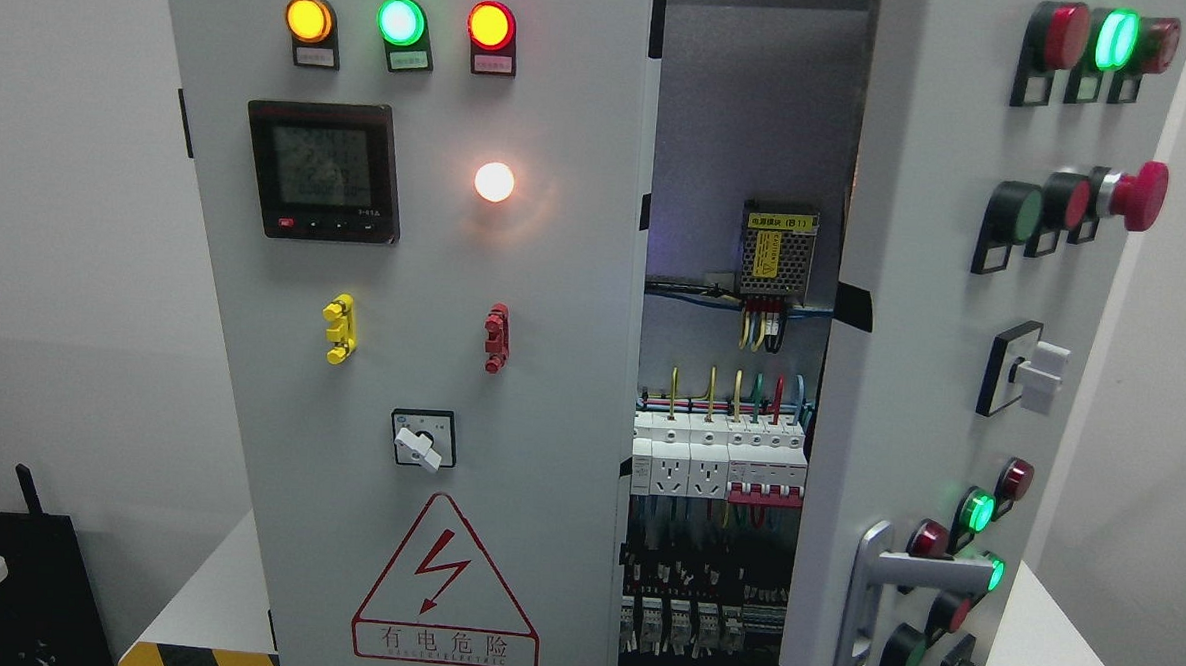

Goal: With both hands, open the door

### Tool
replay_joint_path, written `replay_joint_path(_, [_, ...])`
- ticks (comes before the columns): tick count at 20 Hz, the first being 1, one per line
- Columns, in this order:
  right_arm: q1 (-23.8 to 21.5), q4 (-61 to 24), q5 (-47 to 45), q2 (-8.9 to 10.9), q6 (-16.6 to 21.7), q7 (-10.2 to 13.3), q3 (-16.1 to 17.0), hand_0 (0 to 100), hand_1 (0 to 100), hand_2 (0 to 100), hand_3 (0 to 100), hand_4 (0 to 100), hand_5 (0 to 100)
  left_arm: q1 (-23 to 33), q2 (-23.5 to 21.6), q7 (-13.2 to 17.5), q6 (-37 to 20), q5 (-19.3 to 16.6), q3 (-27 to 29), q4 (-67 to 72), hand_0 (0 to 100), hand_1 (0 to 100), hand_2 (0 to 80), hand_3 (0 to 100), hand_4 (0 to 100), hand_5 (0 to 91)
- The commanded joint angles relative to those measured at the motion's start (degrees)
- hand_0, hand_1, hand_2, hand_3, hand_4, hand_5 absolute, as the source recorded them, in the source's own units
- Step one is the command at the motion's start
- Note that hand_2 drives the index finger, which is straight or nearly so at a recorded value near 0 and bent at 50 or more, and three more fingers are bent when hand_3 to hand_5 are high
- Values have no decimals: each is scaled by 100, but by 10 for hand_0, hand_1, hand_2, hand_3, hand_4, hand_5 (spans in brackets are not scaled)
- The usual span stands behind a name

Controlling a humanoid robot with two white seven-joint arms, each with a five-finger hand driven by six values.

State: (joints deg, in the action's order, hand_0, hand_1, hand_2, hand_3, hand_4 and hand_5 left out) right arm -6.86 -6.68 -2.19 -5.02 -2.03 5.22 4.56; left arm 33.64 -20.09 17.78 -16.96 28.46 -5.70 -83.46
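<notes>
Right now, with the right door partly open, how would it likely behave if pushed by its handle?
The right door would probably swing stiffly as one rigid panel. Its many buttons suggest some weight, so expect inertia. The metal handle looks smooth, possibly slippery. Neither robot hand is in view.

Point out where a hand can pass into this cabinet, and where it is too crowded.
Free: the upper gap between the left door and the swung-out right door, above the power supply. Crowded: below it, wires and breakers fill the opening. Neither robot hand is in view.
</notes>
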Motion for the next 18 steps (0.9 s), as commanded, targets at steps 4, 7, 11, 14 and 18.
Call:
replay_joint_path(4, [0,0,0,-26,1,-3,1,55,0,0,0,0,0,-374,-1673,15,-62,1441,24,-1348,120,389,0,0,0,0])
replay_joint_path(7, [0,0,0,-26,1,6,1,56,0,0,0,0,0,-594,-2059,15,-62,1898,86,-1374,120,389,0,0,0,0])
replay_joint_path(11, [0,0,0,-26,1,-3,1,55,0,0,0,0,0,-692,-2542,23,-44,2514,174,-1567,120,389,0,0,0,0])
replay_joint_path(14, [0,0,0,-26,1,-3,1,55,0,0,0,0,0,-814,-2956,32,-35,3024,183,-1612,120,389,0,0,0,0])
replay_joint_path(18, [0,0,0,-34,1,-3,10,55,0,0,0,0,0,-815,-3457,32,-62,3490,183,-1893,120,389,0,0,0,0])
